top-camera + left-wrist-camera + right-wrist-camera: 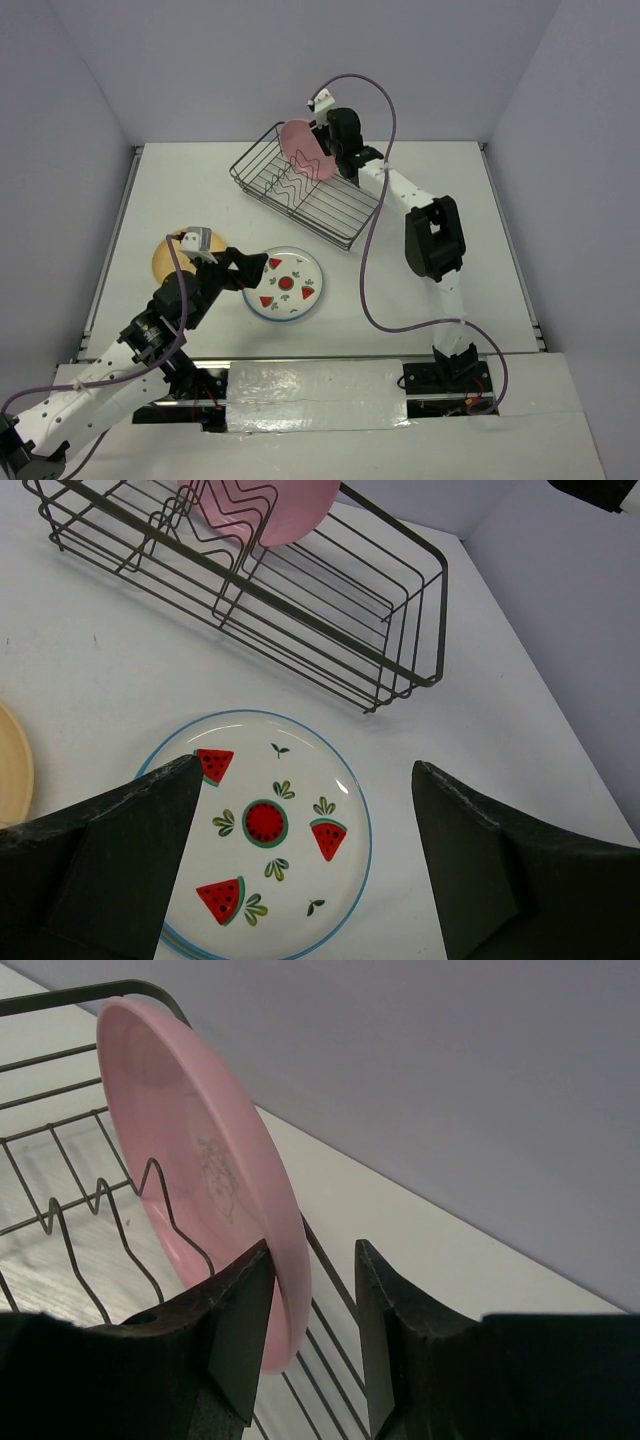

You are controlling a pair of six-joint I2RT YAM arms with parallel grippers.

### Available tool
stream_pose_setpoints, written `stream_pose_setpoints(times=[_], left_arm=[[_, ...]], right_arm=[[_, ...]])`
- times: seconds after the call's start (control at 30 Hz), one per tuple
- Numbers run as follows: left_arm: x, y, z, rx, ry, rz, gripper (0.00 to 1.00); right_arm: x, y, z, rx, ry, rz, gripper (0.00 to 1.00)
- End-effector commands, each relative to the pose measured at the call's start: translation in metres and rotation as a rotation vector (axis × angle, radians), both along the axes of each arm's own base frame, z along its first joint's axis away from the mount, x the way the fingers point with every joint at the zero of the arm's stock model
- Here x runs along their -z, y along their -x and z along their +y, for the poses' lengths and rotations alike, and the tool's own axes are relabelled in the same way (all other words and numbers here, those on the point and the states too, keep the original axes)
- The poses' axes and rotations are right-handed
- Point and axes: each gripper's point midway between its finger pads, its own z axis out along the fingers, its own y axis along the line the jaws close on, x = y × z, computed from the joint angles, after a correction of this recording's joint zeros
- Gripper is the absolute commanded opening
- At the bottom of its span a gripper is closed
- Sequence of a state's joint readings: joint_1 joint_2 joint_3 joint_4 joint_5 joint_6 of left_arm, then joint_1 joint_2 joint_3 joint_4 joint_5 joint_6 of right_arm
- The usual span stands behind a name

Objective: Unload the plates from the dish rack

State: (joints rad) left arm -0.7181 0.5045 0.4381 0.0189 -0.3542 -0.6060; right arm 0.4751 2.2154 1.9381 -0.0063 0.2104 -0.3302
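The pink plate (306, 150) stands on edge in the far end of the dark wire dish rack (330, 212). My right gripper (324, 152) straddles its rim. In the right wrist view the pink plate (190, 1150) lies against the left finger (235, 1310), with a gap to the right finger, so the right gripper (313, 1252) is open. A white plate with watermelon prints (287, 284) lies flat on the table, and a second rim shows beneath it. My left gripper (305, 770) hovers open and empty over this plate (265, 825). The tan-orange plate (163, 260) lies to the left, half hidden by my left arm.
The rack (400, 620) sits diagonally at the back centre; apart from the pink plate (275, 510) its slots hold nothing. The back wall is close behind it. The tan-orange plate's edge (10, 770) shows at the left. A cable loops over the right arm (432, 235).
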Motion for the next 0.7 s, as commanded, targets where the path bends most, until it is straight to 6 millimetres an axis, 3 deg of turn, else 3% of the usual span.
stream_pose_setpoints(times=[0.0,0.67], left_arm=[[-0.024,-0.001,0.0,-0.003,0.048,-0.054,0.98],[-0.025,0.001,-0.004,0.015,0.073,-0.057,0.97]], right_arm=[[-0.028,-0.008,0.006,-0.005,-0.039,-0.049,0.44],[-0.01,-0.008,0.009,0.014,-0.057,0.009,0.39]])
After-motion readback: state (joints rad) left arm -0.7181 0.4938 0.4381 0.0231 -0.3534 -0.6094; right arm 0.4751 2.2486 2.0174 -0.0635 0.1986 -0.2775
